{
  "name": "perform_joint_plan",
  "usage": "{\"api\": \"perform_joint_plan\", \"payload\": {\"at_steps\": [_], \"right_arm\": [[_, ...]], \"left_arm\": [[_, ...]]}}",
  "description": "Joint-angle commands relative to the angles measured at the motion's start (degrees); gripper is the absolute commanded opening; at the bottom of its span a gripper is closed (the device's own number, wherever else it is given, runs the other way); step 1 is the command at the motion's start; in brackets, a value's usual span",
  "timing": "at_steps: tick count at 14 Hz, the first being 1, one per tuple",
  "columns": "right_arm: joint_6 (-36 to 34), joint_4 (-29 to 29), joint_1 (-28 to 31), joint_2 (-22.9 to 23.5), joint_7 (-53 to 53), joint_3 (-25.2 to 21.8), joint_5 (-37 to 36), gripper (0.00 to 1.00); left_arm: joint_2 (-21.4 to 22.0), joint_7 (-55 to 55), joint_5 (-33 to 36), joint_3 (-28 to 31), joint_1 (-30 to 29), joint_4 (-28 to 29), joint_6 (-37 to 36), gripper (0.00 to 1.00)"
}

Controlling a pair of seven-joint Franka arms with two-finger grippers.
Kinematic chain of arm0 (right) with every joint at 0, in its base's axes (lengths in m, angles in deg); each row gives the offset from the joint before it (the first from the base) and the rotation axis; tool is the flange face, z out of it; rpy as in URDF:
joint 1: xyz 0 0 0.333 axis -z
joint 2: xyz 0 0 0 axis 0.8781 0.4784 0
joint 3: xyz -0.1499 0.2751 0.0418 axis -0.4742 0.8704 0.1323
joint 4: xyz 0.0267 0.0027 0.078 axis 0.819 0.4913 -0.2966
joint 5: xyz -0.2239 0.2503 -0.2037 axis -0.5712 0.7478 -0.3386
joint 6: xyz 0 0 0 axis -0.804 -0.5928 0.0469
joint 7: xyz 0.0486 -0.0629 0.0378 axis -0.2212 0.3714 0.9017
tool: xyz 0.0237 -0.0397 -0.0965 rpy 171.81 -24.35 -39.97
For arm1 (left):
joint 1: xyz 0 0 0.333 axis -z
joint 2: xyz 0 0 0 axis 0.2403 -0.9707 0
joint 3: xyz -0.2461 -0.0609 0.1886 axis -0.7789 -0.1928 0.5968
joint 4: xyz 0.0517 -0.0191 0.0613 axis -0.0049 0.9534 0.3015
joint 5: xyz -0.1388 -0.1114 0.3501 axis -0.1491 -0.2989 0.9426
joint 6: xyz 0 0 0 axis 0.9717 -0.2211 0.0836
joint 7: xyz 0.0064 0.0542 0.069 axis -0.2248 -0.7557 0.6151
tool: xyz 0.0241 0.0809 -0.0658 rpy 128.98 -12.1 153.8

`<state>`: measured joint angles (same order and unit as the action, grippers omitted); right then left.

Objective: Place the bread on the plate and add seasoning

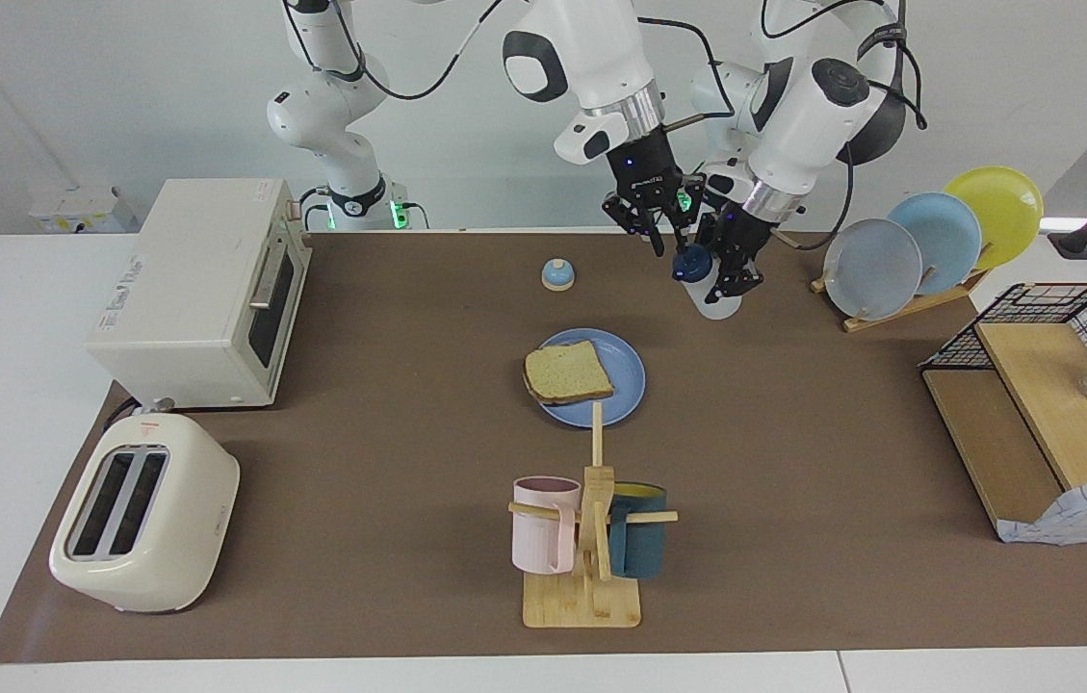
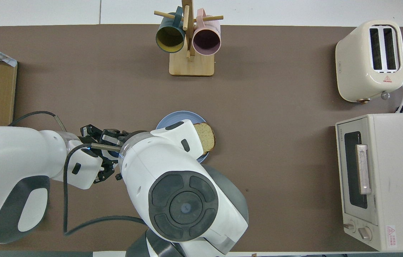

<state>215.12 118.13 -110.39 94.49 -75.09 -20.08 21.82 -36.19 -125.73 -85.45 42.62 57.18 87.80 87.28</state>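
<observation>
Mugs (image 1: 589,527) up front untouched; bread (image 1: 567,373) already sits on plate (image 1: 622,385). Left claw (image 1: 728,272) pinches seasoning (image 1: 709,285), right claw (image 1: 651,223) spread by its cap — sprinkling's left, I reckon.

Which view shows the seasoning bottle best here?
The facing view: the small translucent white bottle with navy cap shows in the left gripper, raised above the brown mat, the right gripper at its cap. In the overhead view, the arms hide the bottle.
</observation>
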Motion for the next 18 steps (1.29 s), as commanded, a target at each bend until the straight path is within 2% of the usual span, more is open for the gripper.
{"api": "perform_joint_plan", "payload": {"at_steps": [1, 5, 11, 13, 15, 18], "right_arm": [[0.2, -1.8, 0.3, 0.8, -1.5, 0.4, -0.9, 0.31], [0.1, -1.7, 0.2, 0.9, -1.5, 0.4, -1.1, 0.27], [-0.1, -1.2, -0.2, 1.0, -1.5, 0.4, -1.3, 0.27], [-0.1, -1.3, -0.1, 1.0, -1.4, 0.4, -1.3, 0.18], [-0.2, -1.5, 0.0, 1.0, -1.5, 0.4, -1.1, 0.02], [1.8, -1.5, 0.5, 1.0, -2.0, 0.5, -0.1, 0.0]], "left_arm": [[1.7, 0.9, -0.8, 0.5, 1.1, 1.5, 1.4, 0.0], [1.7, 1.1, -0.8, 0.5, 1.1, 1.5, 1.5, 0.0], [1.7, 1.2, -1.5, 0.5, 1.4, 1.5, 1.6, 0.0], [1.7, 1.2, -1.5, 0.5, 1.4, 1.4, 1.6, 0.0], [1.7, 1.2, -1.5, 0.5, 1.4, 1.4, 1.6, 0.0], [1.7, 1.4, -1.5, 0.5, 1.4, 1.4, 1.6, 0.0]]}}
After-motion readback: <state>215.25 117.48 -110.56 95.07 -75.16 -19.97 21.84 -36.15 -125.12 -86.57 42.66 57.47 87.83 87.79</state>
